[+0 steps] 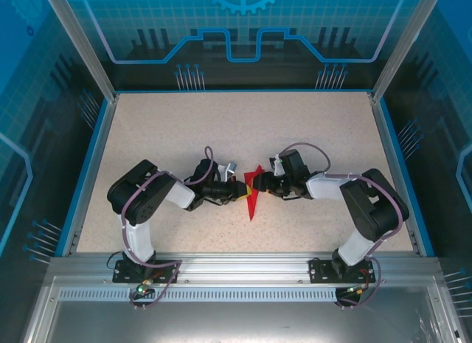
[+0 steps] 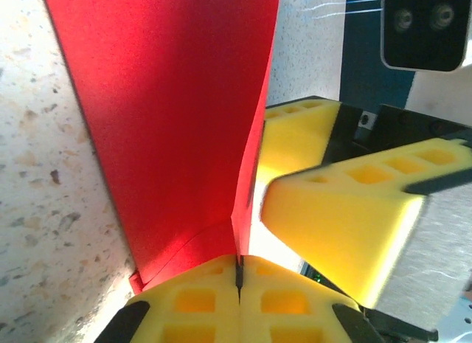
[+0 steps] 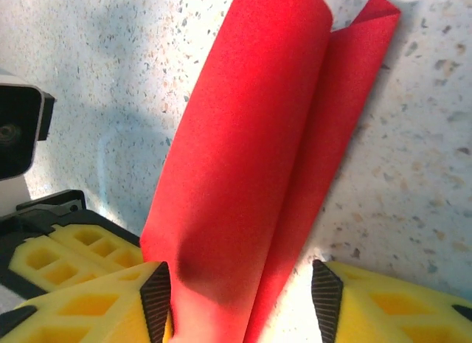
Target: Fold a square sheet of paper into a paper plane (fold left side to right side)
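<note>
Mid-desk (image 1: 221, 129), we see the folded red paper (image 1: 252, 204), its narrow tip towards the arm bases. Beyond the tip, the left claw (image 2: 238, 275) is closed, pinching the paper's edge between its pads. The right claw (image 3: 240, 295) faces it, fingers parted, one either side of the curled paper.

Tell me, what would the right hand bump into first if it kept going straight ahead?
The thin, bright red folded paper sheet: it lies right between the right hand's open fingers. Past it is likely the speckled table, though depth is hard to judge.
</note>
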Robot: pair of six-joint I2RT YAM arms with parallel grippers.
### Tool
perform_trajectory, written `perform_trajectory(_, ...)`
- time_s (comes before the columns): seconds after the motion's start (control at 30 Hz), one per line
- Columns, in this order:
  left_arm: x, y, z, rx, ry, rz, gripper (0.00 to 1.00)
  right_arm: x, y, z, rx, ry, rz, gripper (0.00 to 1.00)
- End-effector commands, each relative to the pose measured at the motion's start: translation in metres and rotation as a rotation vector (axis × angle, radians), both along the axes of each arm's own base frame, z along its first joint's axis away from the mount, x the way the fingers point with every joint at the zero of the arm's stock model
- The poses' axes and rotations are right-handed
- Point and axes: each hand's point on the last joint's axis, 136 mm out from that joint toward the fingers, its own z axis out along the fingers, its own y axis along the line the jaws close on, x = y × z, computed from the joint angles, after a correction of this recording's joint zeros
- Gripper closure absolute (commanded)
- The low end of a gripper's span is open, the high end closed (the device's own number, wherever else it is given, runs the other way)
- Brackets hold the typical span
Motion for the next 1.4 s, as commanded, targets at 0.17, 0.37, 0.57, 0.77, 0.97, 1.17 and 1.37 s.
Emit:
perform_trajectory(0.17,0.007,0.002,0.003,0.017,-0.040,-0.001,1.00,0.014,-0.013,0.039,0.031,-0.080,-0.010,0.10)
perform_trajectory(0.37,0.007,0.002,0.003,0.017,-0.043,-0.001,1.00,0.022,-0.010,0.039,0.027,-0.056,-0.012,0.01)
perform_trajectory(0.57,0.007,0.002,0.004,0.016,-0.045,-0.003,1.00,0.031,0.002,0.036,0.038,-0.032,0.002,0.01)
perform_trajectory(0.77,0.007,0.002,0.005,0.014,-0.047,-0.004,1.00,0.034,0.012,0.024,0.026,-0.005,0.019,0.01)
perform_trajectory(0.97,0.007,0.002,0.005,0.014,-0.049,-0.005,1.00,0.041,0.021,0.022,0.027,-0.002,0.034,0.01)
perform_trajectory(1.17,0.007,0.002,0.005,0.015,-0.049,-0.007,1.00,0.042,0.026,0.018,0.022,0.009,0.044,0.01)
perform_trajectory(1.37,0.008,0.002,0.006,0.025,-0.054,-0.012,1.00,0.038,0.024,0.003,-0.032,0.054,0.054,0.01)
